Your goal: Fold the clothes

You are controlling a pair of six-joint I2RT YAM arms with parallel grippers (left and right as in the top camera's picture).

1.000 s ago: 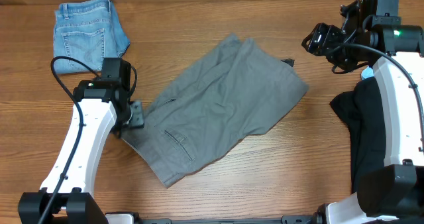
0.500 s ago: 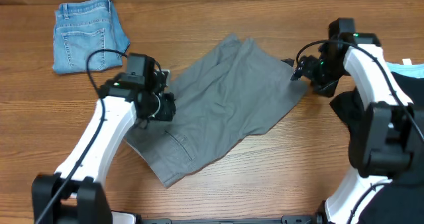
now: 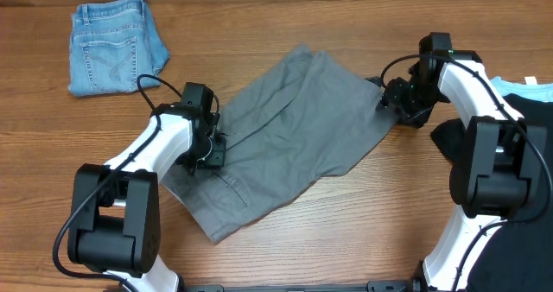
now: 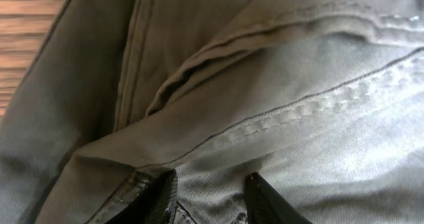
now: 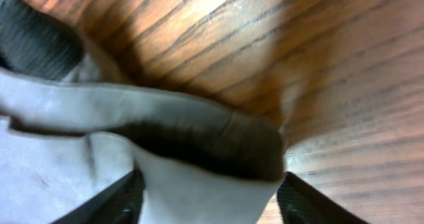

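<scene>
Seen from overhead, the brown wood-grain worktop [image 3: 285, 15] carries grey cotton shorts [image 3: 294, 136] spread slantwise at its middle. Folded blue denim shorts [image 3: 117, 46] lie at the far left corner, well apart from them. A black garment [image 3: 448, 141] and a light-blue garment [image 3: 518, 86] lie at the right edge, partly under the right arm. The left pincer [image 3: 207, 149] is down on the left edge of the grey cotton shorts. The right pincer [image 3: 393, 102] is at their far right corner.

At the left wrist, grey cloth fills nearly the whole view, with stitched seams and a lapped fold running across it. A strip of worktop shows at the upper left. The left pincer's two dark fingertips [image 4: 156, 197] press into the cloth and stand apart, with the cloth between them not gripped.

At the right wrist, the right pincer stands open. Its fingertips [image 5: 112, 204] are wide apart on either side of the shorts' pale hemmed corner, which rests on the worktop. A patch of dark ribbed cloth [image 5: 33, 45] shows at the upper left, touching the shorts.
</scene>
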